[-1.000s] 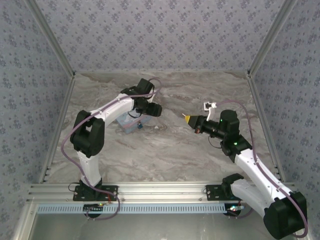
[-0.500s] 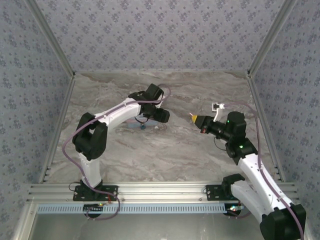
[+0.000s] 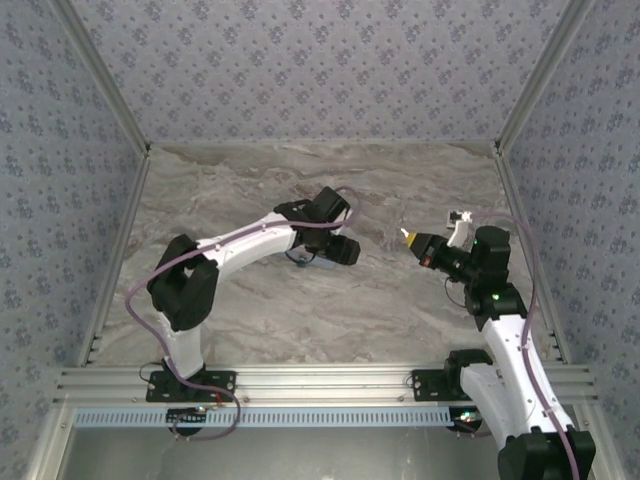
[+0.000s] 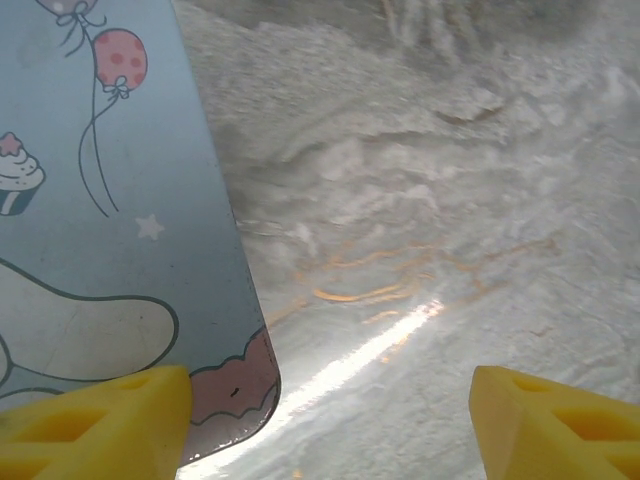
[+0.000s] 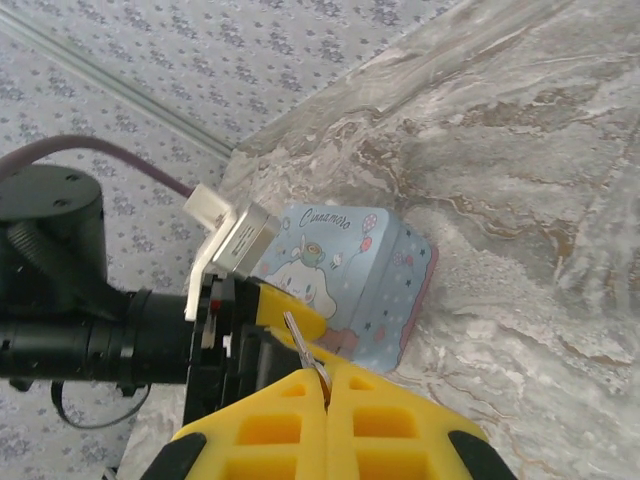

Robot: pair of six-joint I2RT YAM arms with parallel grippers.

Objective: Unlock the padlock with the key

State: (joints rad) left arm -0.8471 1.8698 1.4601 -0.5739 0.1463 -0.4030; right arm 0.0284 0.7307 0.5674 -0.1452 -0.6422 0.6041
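walls: blue floral wallpaper | tabletop: grey marble, glare | front: aluminium rail

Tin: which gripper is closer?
Left. The left gripper hangs open right over the tin's corner. The right gripper, shut on the key, sits apart to the tin's right.
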